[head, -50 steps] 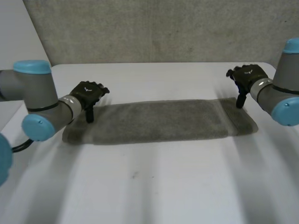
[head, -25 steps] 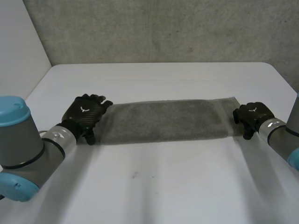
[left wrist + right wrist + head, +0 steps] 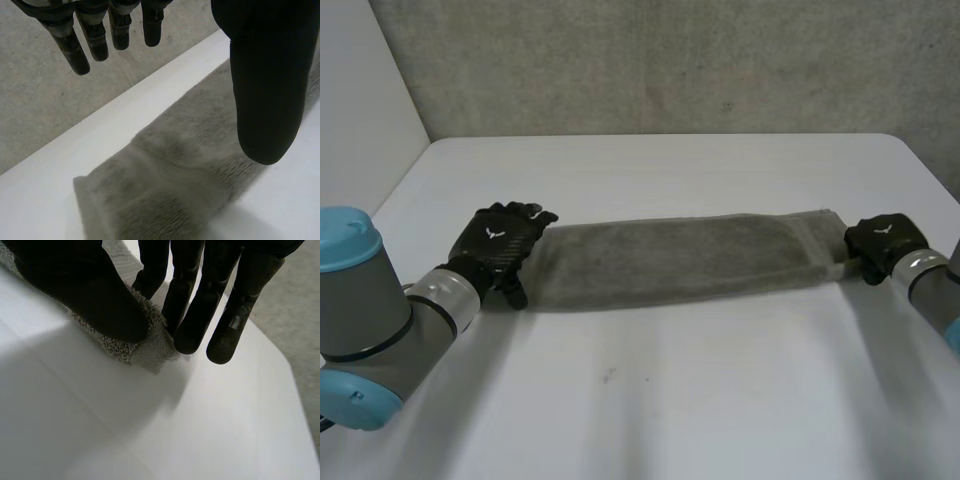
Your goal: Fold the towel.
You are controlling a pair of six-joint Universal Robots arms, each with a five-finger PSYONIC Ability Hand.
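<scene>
The grey towel point(image 3: 680, 260) lies as a long folded strip across the white table point(image 3: 670, 400). At the towel's left end the left hand point(image 3: 500, 245) covers the edge, its fingers point(image 3: 95, 40) straight and thumb apart, grasping nothing. At the towel's right end the right hand point(image 3: 882, 240) pinches a corner point(image 3: 150, 347) between thumb and fingers.

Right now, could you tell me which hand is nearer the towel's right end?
Right. The right hand pinches the towel at that end; the left hand is open at the opposite end.
</scene>
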